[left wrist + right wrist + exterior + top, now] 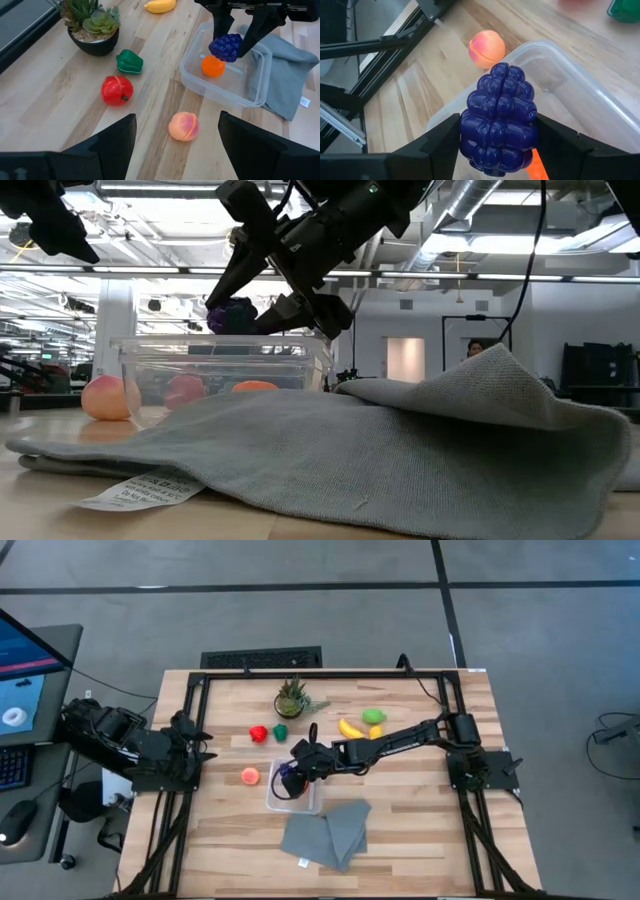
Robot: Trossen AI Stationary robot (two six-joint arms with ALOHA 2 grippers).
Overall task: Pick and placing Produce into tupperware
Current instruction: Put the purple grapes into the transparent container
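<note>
My right gripper (pixel 291 778) hangs over the clear square tupperware (pixel 298 802), shut on a purple grape bunch (pixel 499 120). An orange fruit (pixel 212 66) lies inside the tupperware. On the table rest a peach (pixel 250 776), a red fruit (pixel 258 733), a dark green pepper (pixel 281 731), a banana (pixel 352 729) and a lime-green fruit (pixel 373 716). My left gripper (pixel 177 145) waits open at the table's left edge, near the peach (pixel 184 126). My right gripper pinches the grape bunch's two sides (pixel 226 47) between its fingers (pixel 440 145). The fingers point down from above, slanting in from the table's right. The bunch is lifted clear and hangs over the tupperware's inside (pixel 232 315), above the orange fruit.
A spiky potted plant (pixel 292 698) stands near the far edge, behind the pepper. A folded grey cloth (pixel 328 832) lies against the tupperware's near right side. Bare wood shows left of the peach and along the near left of the table.
</note>
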